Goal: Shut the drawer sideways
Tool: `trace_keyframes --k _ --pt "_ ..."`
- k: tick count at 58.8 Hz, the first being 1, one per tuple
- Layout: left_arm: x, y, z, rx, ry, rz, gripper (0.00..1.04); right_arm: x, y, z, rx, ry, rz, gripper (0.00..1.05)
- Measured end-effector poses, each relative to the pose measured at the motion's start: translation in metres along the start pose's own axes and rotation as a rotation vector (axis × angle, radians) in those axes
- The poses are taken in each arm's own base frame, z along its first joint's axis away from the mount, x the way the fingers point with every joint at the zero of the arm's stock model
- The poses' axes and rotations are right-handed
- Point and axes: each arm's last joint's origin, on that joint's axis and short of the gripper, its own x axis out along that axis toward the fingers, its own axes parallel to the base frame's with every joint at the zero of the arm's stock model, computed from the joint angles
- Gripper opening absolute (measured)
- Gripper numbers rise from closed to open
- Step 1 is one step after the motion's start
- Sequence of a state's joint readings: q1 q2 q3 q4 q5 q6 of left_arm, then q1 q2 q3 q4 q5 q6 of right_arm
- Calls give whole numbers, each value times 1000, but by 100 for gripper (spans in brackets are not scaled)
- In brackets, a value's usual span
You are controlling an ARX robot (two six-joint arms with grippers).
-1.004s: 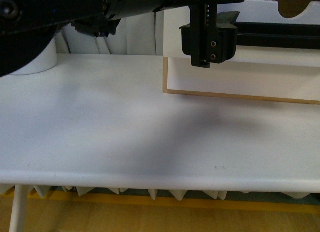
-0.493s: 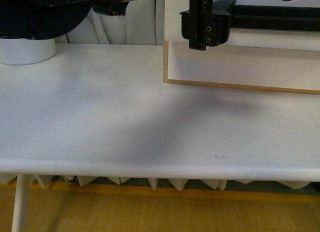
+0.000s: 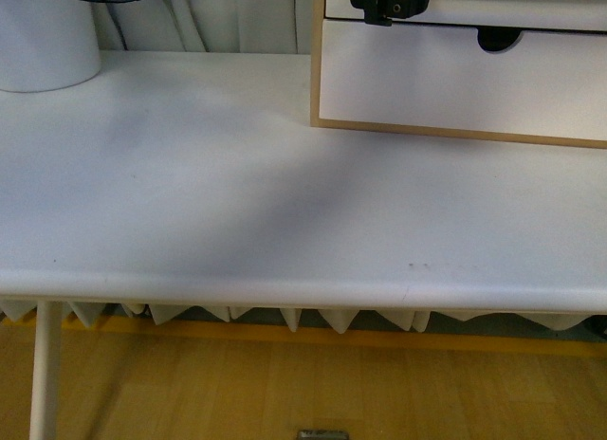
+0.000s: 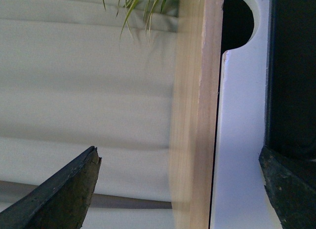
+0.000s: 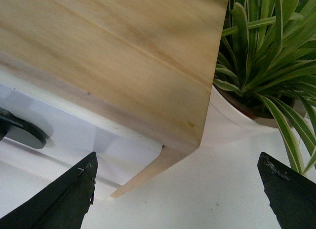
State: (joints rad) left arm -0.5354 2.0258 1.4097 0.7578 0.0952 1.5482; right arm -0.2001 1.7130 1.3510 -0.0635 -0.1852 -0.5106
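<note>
The wide white drawer with long black bar handle [image 3: 531, 10], top right of the front view, looks nearly flush in its light wood frame [image 4: 195, 115]. Both left gripper [image 4: 178, 154] and right gripper [image 5: 177, 159] gape empty; a short final push probably remains.

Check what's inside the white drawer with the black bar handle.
Only darkness shows through the half-round notch in the white-fronted drawer, beside its long black bar handle. The white front covers the rest; contents cannot be told.

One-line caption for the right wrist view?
Open right pincer facing the wood frame corner, a potted plant beside it.
</note>
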Motion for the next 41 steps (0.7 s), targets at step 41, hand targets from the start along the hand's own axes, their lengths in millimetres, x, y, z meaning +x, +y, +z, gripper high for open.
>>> trace_keyframes --k 41 --pt "1 -8 2 -19 10 10 98 -10 6 -3 71 -36 30 95"
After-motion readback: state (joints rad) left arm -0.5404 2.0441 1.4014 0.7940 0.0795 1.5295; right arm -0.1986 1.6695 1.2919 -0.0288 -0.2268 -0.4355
